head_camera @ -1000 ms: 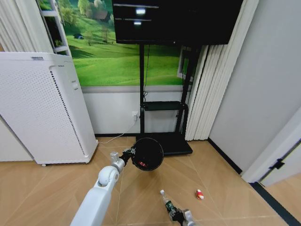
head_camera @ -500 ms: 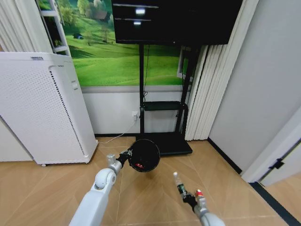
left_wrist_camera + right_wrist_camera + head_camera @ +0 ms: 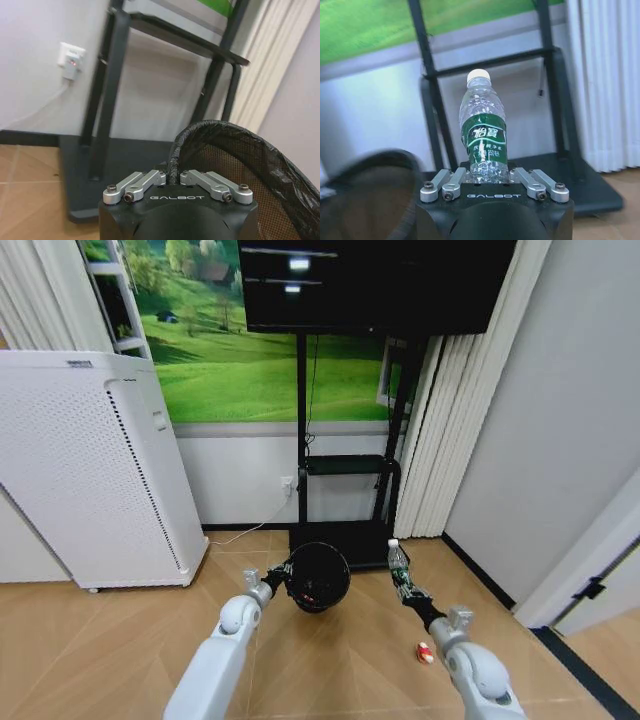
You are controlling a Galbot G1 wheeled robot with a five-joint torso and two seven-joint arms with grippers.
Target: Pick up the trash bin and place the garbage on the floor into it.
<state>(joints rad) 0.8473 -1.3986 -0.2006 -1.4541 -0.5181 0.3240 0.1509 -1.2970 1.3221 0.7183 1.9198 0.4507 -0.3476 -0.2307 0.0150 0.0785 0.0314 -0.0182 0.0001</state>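
**Bottle held up next to the bin**

The left gripper (image 3: 276,576) has its jaws pinched tight on the rim of the black trash bin (image 3: 318,577), holding it off the floor (image 3: 120,650) so the open top can catch things. The right gripper (image 3: 413,596) squeezes the bottom of the clear plastic bottle (image 3: 398,562), cap up, just beside the bin. A red-and-white can (image 3: 425,652) lies on the floor.

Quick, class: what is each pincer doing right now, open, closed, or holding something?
Left pincer: closed on the trash bin rim.
Right pincer: closed on the bottle, held upright.
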